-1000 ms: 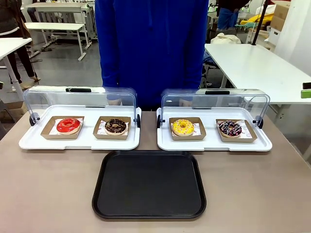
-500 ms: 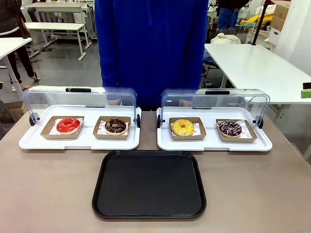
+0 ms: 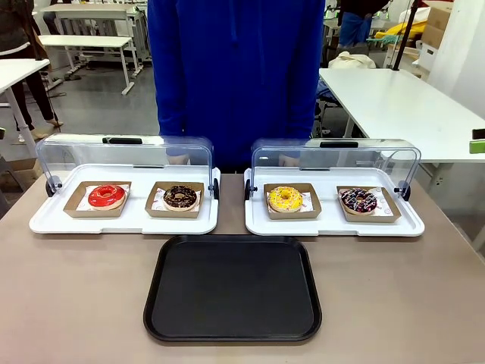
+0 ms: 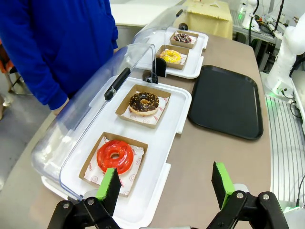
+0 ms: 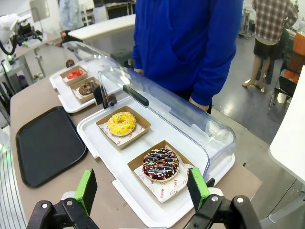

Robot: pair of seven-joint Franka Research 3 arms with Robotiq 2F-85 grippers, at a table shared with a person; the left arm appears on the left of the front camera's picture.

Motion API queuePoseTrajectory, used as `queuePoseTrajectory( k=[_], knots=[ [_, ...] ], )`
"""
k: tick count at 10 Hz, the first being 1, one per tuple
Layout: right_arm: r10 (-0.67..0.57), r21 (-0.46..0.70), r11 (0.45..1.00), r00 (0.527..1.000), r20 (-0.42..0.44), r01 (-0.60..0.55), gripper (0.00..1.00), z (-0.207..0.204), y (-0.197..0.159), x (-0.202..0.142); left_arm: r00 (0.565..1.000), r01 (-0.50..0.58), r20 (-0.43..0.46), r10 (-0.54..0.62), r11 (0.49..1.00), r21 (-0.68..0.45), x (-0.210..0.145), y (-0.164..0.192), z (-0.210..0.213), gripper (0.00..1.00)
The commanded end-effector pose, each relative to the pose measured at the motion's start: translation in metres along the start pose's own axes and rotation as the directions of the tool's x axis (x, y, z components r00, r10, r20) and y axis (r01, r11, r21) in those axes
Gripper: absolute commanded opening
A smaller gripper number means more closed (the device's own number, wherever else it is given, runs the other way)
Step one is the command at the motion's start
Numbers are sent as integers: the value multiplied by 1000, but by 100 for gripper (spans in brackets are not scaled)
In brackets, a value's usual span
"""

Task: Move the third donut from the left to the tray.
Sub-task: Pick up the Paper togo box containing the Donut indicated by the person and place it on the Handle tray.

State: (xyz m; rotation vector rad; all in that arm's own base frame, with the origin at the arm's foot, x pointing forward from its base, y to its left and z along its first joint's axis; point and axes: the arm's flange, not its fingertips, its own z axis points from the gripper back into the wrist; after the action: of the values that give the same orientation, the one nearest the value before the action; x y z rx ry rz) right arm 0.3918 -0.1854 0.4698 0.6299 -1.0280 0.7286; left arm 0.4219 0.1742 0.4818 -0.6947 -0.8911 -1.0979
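The third donut [image 3: 285, 199], yellow-iced in a brown cardboard holder, sits on the left half of the right white tray, whose clear lid is swung back. It also appears far off as the yellow donut [image 4: 170, 56] and nearer as the yellow donut [image 5: 122, 123]. The black tray [image 3: 233, 288] lies empty at the table's front middle, seen too as the black tray [image 4: 227, 99] and black tray [image 5: 47, 143]. My left gripper [image 4: 164, 184] hangs open above the left white tray's near corner. Open too, my right gripper [image 5: 142, 190] hovers over the right white tray's end.
A red donut [image 3: 107, 196] and a chocolate donut [image 3: 180, 197] rest on the left white tray [image 3: 45, 221]. A sprinkled chocolate donut [image 3: 358, 200] shares the right white tray [image 3: 333, 227]. A person in blue [image 3: 235, 76] stands behind both open lids.
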Motion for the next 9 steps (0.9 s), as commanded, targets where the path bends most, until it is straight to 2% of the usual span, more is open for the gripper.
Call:
queuePoseTrajectory(
  k=[1, 9],
  knots=[
    [27, -4, 1000, 999, 34, -27, 100, -3, -4, 1, 1000, 7, 14, -7, 1000, -6, 0, 0, 0, 100],
    [27, -4, 1000, 999, 34, -27, 100, -3, -4, 1, 1000, 7, 14, -7, 1000, -6, 0, 0, 0, 100]
  ],
)
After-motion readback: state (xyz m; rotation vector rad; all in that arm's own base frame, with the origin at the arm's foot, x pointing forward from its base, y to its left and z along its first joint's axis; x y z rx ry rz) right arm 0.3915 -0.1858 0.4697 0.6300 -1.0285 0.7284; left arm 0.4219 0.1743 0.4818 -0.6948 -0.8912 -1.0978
